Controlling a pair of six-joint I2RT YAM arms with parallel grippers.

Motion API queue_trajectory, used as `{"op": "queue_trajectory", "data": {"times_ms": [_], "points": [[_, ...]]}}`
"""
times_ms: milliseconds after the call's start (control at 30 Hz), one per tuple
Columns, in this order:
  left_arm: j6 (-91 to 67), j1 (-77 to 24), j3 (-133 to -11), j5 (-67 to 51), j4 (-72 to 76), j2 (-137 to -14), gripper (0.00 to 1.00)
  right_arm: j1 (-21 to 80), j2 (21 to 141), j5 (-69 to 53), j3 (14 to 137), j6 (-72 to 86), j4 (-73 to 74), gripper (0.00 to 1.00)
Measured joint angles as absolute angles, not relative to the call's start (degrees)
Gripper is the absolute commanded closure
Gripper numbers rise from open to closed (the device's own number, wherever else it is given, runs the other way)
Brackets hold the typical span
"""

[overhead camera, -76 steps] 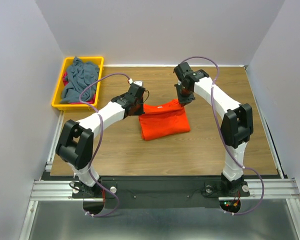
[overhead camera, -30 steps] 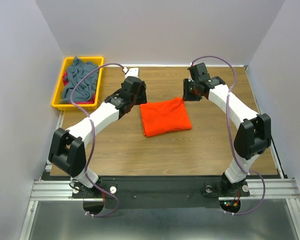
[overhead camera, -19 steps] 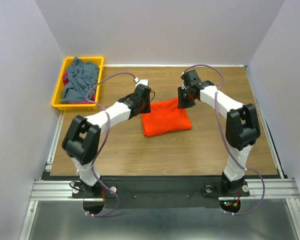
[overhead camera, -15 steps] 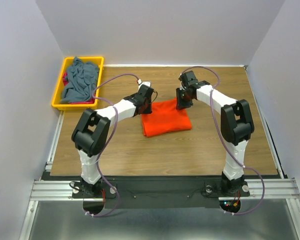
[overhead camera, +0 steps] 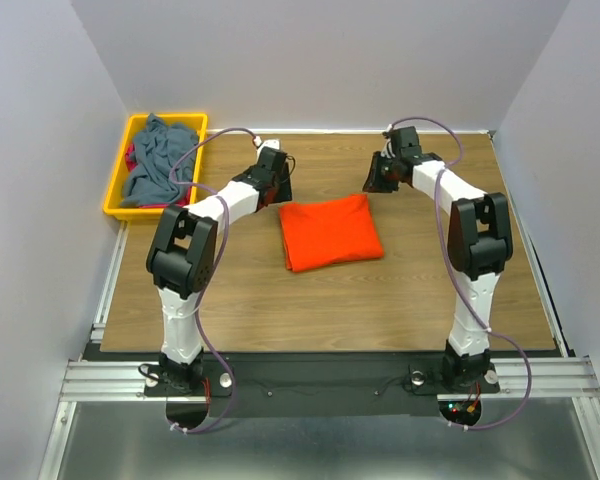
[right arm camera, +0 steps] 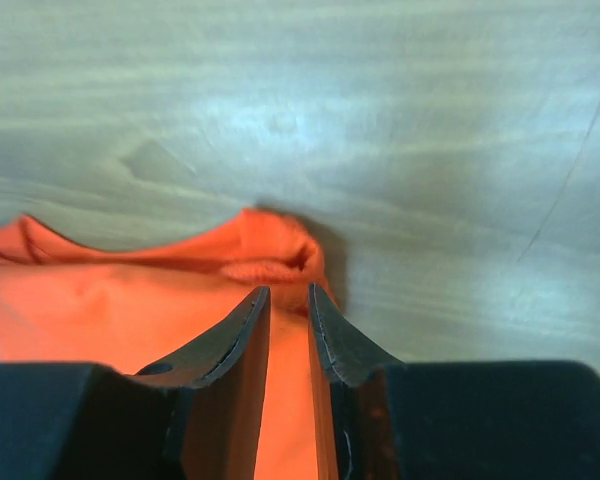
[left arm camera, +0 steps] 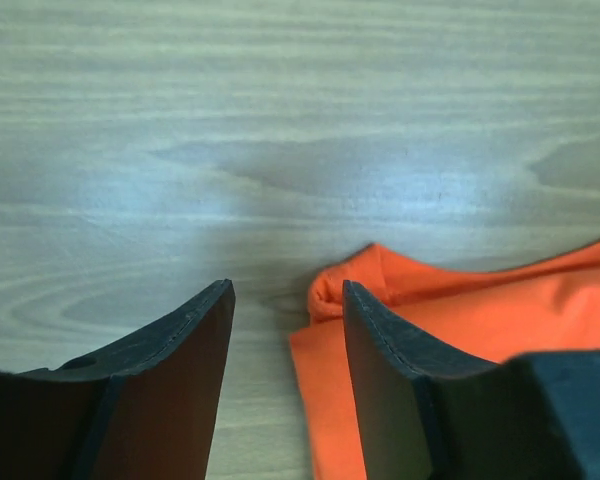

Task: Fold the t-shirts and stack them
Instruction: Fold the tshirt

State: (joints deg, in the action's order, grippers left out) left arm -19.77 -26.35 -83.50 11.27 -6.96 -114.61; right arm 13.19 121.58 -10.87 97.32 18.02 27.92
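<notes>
Shows the orange t-shirt (overhead camera: 330,232) folded flat at the centre of the wooden table (overhead camera: 230,295). Reaches the left arm far forward, sharply bent at the elbow, with the left gripper (left arm camera: 286,288) just off the shirt's 11 o'clock corner, jaws apart over bare wood, holding nothing. Mirrors it with the right arm, setting the right gripper (right arm camera: 287,290) over the 1 o'clock corner, jaws only a narrow slit apart, nothing pinched between them. Finds the grey-blue t-shirt (overhead camera: 160,155) heaped over red cloth (overhead camera: 130,158) in the yellow bin (overhead camera: 145,213) at 10 o'clock.
</notes>
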Motion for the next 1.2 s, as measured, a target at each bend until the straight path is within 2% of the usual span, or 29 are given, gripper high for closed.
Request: {"op": "queue_trajectory", "data": {"times_ms": [67,200,300,467,767,933,1100,1200], "points": [[-20.1,-25.85,-83.05,10.81,-5.87,-114.04,0.33,12.19,120.25,-13.8,94.72,18.98,23.62,0.69],[-22.0,-25.85,-75.99,7.38,-0.8,-108.6,0.31,11.4,116.16,-21.61,86.85,21.06,16.71,0.67],[-23.73,-26.06,-69.87,4.27,3.07,-103.35,0.37,11.73,114.74,-28.4,82.0,22.33,10.83,0.66],[-25.45,-26.26,-66.19,0.36,9.65,-101.06,0.53,11.99,114.72,-36.14,77.82,22.7,4.45,0.66],[-28.49,-24.62,-66.65,-4.05,15.11,-110.8,0.61,10.37,119.74,-43.31,78.67,22.96,-2.68,0.66],[-30.28,-22.02,-69.1,-6.79,16.99,-115.28,0.62,6.2,127.68,-46.3,81.14,26.04,-5.39,0.66],[-31.68,-20.84,-69.56,-9.1,18.59,-116.51,0.61,3.9,129.84,-49.98,82.37,30.2,-7.51,0.65],[-31.81,-20.56,-69.65,-9.96,18.59,-116.51,0.47,3.84,129.78,-50.19,82.37,30.96,-7.77,0.62]]}}
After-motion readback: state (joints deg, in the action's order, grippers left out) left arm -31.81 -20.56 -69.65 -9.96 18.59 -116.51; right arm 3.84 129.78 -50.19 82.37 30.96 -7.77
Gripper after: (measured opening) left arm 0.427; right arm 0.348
